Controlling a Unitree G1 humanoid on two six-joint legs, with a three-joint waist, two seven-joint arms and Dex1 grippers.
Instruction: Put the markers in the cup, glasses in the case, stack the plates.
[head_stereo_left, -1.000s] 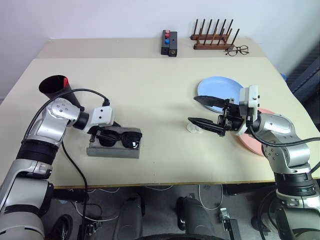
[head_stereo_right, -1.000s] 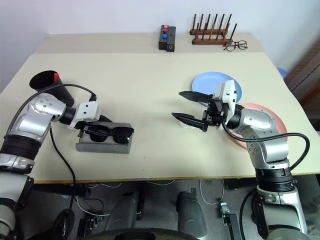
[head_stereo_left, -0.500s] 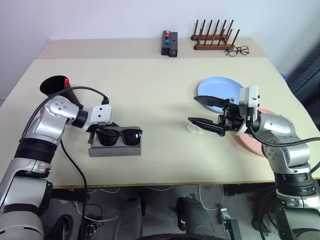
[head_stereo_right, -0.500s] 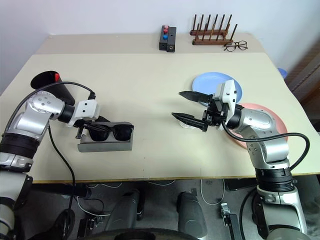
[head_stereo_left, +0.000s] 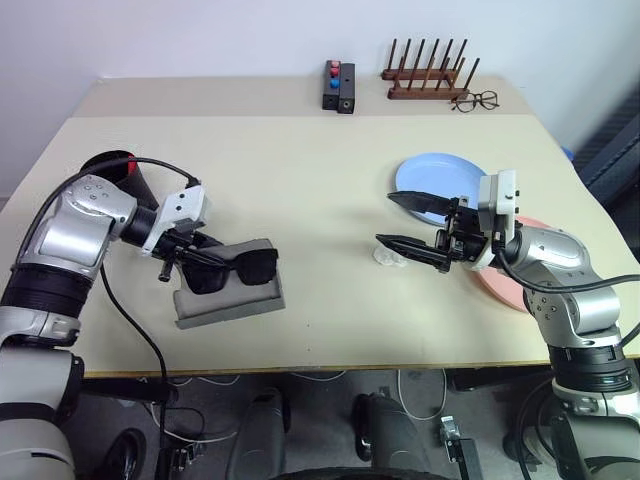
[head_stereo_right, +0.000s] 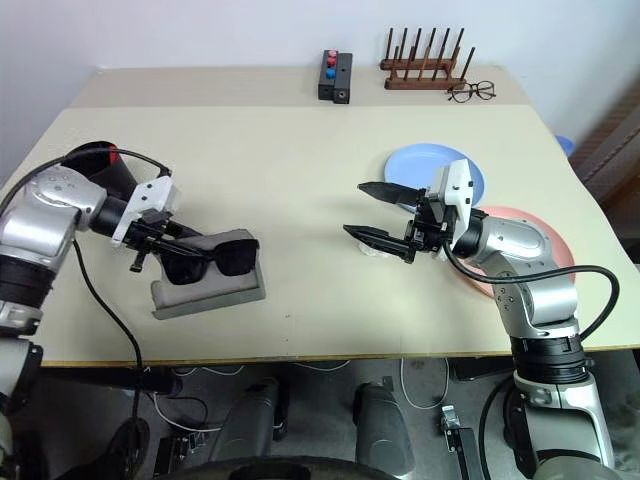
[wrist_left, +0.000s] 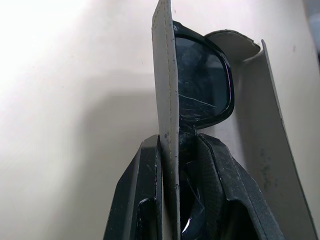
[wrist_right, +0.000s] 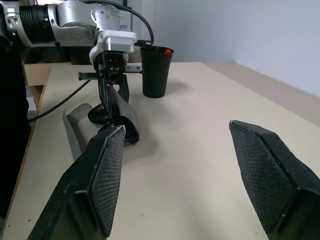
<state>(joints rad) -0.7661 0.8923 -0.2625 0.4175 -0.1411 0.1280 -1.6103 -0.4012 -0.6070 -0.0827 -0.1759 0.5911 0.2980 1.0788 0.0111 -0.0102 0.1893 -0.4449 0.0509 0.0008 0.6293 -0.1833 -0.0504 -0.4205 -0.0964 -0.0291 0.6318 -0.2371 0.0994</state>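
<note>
The left gripper (head_stereo_left: 192, 262) is closed on the glasses (head_stereo_left: 236, 270) together with the thin raised wall of the case (head_stereo_left: 228, 300): in the left wrist view 1 black finger (wrist_left: 141, 200) lies outside that wall and the other presses the dark frame on its inner side. The grey case sits tilted near the tabletop's (head_stereo_left: 300, 190) front-left corner, its gripped side lifted and its front edge low, with the glasses in it, lenses facing the front edge. The black cup (head_stereo_left: 122, 172) stands just behind the left arm near the left edge, a red marker end (wrist_right: 168, 50) showing at its rim in the right wrist view. The right gripper (head_stereo_left: 405, 225) hovers above the table right of the middle, its 2 fingers spread wide apart and holding nothing, pointing toward the left side. A small clear object (head_stereo_left: 387, 256) lies on the table just under its lower finger. The light blue plate (head_stereo_left: 430, 178) lies behind the right gripper, and the salmon pink plate (head_stereo_left: 510, 290) lies beside it nearer the right edge, partly hidden by the right arm; the 2 are not stacked. Along the back edge stand a dark block with red and blue knobs (head_stereo_left: 338, 86), a wooden peg rack (head_stereo_left: 428, 75) and wire-framed spectacles (head_stereo_left: 474, 100)
</note>
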